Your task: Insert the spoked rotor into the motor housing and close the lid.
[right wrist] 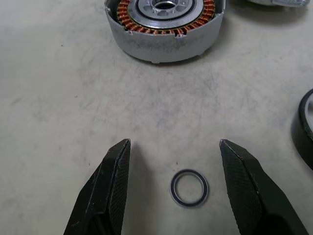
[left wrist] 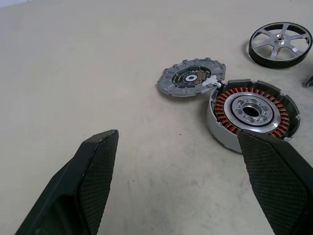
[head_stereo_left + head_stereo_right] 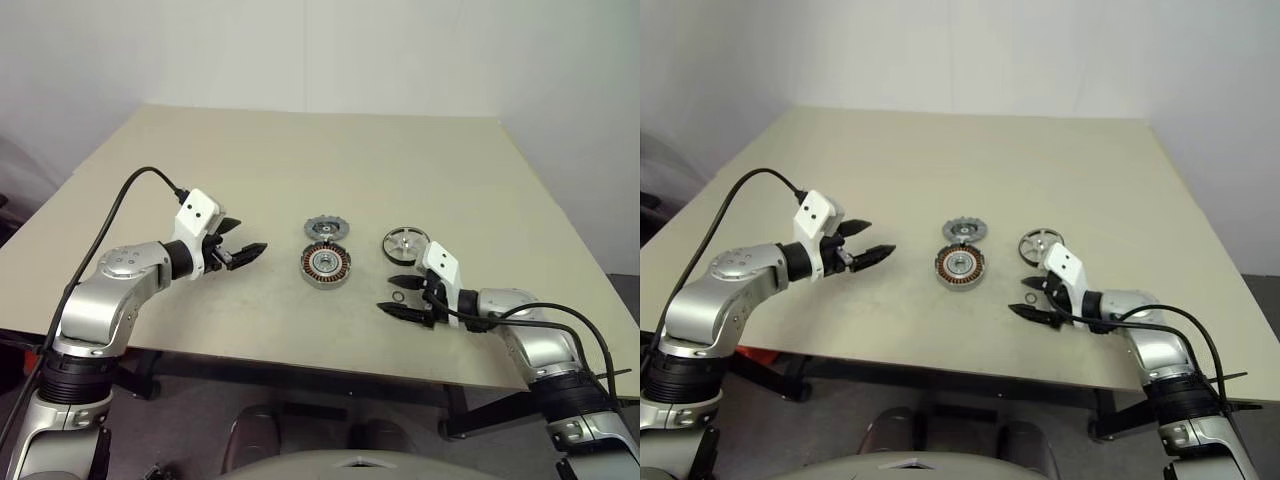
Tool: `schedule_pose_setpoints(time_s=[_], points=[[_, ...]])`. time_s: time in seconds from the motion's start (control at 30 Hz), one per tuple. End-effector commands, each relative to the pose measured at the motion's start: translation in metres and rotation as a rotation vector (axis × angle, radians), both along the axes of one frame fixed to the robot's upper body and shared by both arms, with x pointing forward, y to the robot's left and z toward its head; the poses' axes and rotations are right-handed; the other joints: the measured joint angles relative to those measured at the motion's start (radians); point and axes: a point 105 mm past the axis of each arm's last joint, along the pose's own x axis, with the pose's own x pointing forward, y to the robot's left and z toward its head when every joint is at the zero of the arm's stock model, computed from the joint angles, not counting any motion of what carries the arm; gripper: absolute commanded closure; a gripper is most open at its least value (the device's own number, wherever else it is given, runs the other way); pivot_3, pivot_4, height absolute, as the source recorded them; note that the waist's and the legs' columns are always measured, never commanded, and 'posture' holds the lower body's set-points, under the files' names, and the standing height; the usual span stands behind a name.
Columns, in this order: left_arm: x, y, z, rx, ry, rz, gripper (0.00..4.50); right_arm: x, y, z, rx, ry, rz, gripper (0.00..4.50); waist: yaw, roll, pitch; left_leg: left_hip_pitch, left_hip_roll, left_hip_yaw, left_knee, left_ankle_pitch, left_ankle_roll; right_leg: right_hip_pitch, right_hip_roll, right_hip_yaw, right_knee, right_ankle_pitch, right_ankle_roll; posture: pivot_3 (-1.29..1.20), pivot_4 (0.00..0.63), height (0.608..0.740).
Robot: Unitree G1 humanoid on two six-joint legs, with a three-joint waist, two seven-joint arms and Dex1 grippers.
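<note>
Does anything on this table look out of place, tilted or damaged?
Nothing looks damaged or spilled. The dark grey notched lid touches the silver copper-wound motor housing; the silver spoked rotor lies flat, apart. One extra: a thin dark ring lies loose between the right end effector's open fingers.

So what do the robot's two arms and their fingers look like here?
Both arms have silver-grey metal shells with black joints and a white block at each wrist. A black cable loops along each arm. The left gripper and right gripper each carry two black, tapered fingers with cross-hatched pads.
</note>
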Motion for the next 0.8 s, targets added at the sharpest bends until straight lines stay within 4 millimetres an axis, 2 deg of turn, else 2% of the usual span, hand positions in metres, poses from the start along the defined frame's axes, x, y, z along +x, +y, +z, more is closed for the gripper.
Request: schedule_pose_setpoints(time_s=[0.03,0.47,0.73,0.8], points=[[0.001,0.000,0.011,0.003,-0.048,-0.001,0.40,0.007,-0.006,0.010,0.009,-0.036,-0.015,1.23,0.000,0.000,0.000,0.000,0.000,0.000,0.000,0.000,0.000,0.000,0.000,0.000,0.000,0.000,0.000,0.00,0.000,0.740],[0.002,0.002,0.012,0.010,-0.051,0.001,0.40,0.003,-0.009,0.004,0.006,-0.005,-0.038,1.23,0.000,0.000,0.000,0.000,0.000,0.000,0.000,0.000,0.000,0.001,0.000,0.000,0.000,0.000,0.000,0.00,0.000,0.740],[0.003,0.004,0.013,0.014,-0.055,0.004,0.40,0.006,-0.021,-0.008,0.003,-0.004,-0.070,1.23,0.001,0.000,0.000,0.001,0.000,0.000,0.000,0.000,0.000,0.002,0.000,0.000,0.000,0.000,0.000,0.00,0.000,0.740],[0.003,0.005,0.013,0.014,-0.056,0.005,0.40,0.007,-0.022,-0.008,0.007,-0.002,-0.074,1.65,0.001,0.000,0.000,0.002,0.000,0.000,0.001,0.000,0.000,0.003,0.000,0.000,0.000,0.000,0.000,0.00,0.000,0.740]])
